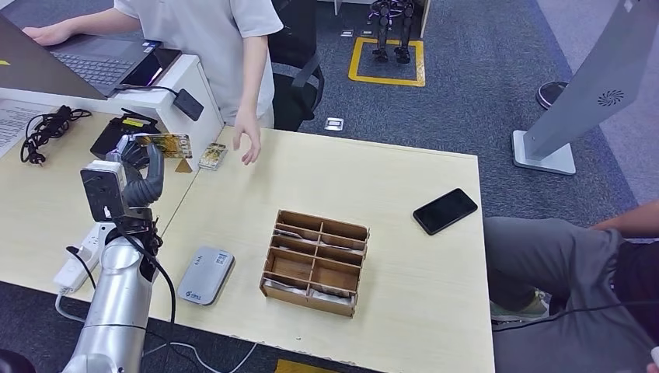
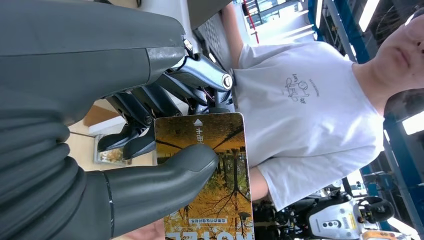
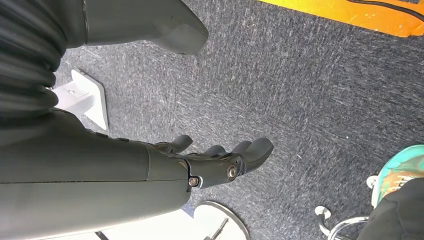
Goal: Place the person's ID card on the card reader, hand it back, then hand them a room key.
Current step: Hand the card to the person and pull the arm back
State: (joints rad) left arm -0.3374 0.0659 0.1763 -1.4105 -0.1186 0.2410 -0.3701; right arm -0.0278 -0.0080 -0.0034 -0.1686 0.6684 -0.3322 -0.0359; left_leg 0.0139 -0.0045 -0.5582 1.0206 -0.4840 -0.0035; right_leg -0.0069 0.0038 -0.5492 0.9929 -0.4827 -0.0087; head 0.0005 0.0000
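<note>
Holding a printed card (image 2: 210, 175), the left hand (image 1: 140, 167) is raised over the desk's far-left corner, toward the standing person (image 1: 225, 47), whose open hand (image 1: 249, 140) hangs near the table edge, apart from the card. In the left wrist view the thumb presses the card face against the fingers behind it; the grip looks secure.

Card identity: autumn-tree artwork with partial capitals along one edge that seem to read "HOTEL". This suggests the room key, not an ID card, though the remaining small print is too fine to read.

Progress, as a judgement: the card reader (image 1: 206, 276), a grey slab near the table's front edge, has nothing on it. The card steps therefore appear finished and the final handover appears under way, with the transfer not yet made. A second, similar card (image 1: 212, 156) lies on the table just beside the person's hand; its purpose cannot be told.

The right hand (image 3: 220, 162) hangs over carpet, fingers loosely curled and apart, holding nothing.

Other items: wooden divided organiser (image 1: 315, 263) at table centre; black phone (image 1: 444, 210) toward the right edge. The reader bears a small logo, illegible.
</note>
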